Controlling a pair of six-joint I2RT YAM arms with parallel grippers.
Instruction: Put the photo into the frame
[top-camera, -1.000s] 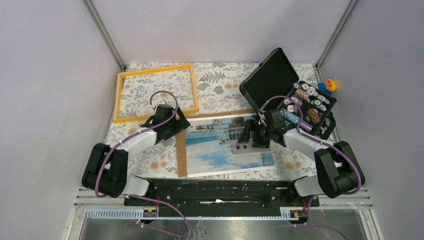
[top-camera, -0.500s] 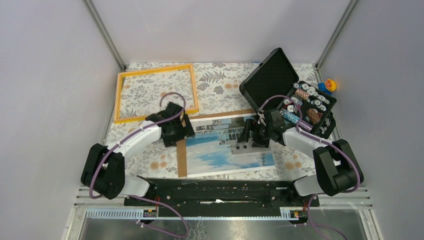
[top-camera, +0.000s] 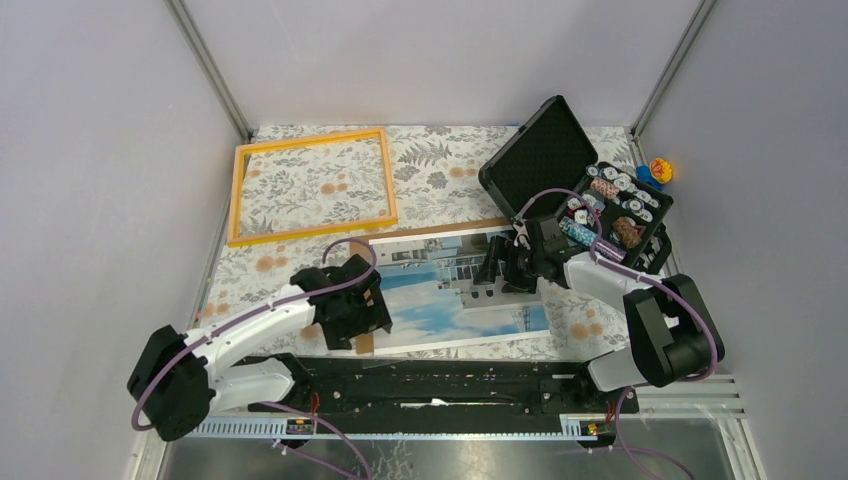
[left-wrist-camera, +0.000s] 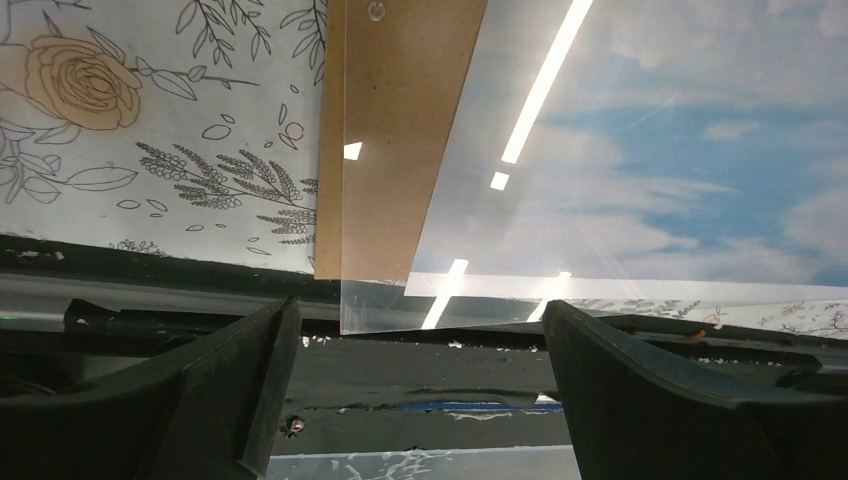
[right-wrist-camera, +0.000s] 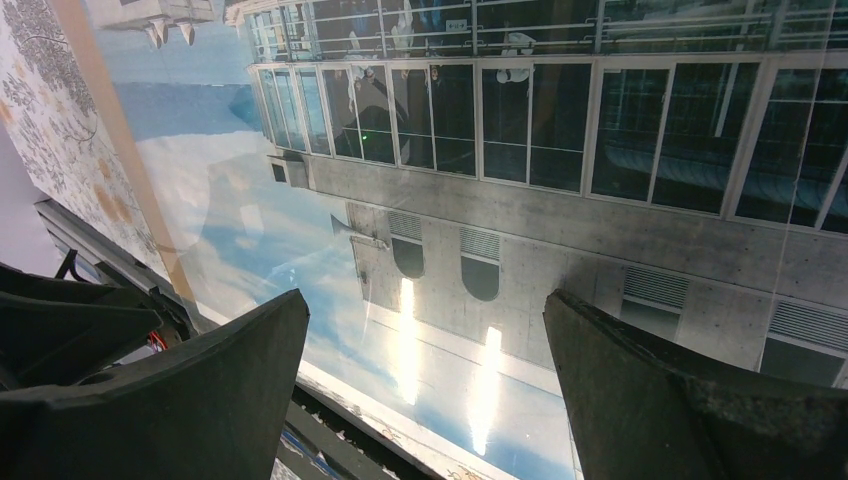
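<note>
Had the left gripper (top-camera: 365, 318) gaping wide above the near-left corner of the photo (top-camera: 460, 300), gripping nothing. Had the right gripper (top-camera: 497, 272) just as wide over the print's building. Saw the photo flat on the brown backing board (left-wrist-camera: 390, 140), close beside the frame (top-camera: 313, 230) at far left.

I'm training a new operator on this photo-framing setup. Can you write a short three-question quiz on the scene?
1. True or false: the building-and-sky paper photo lies inside the thin orange rectangular frame.
2. Which is over the photo's near-left corner? A the left tool; B the right tool; C neither.
3. What flat thing does the photo lie on?
Key: 1 false, the frame lies close by with nothing in it; 2 A, the right tool is over the pictured building; 3 the plain brown backing board.
</note>
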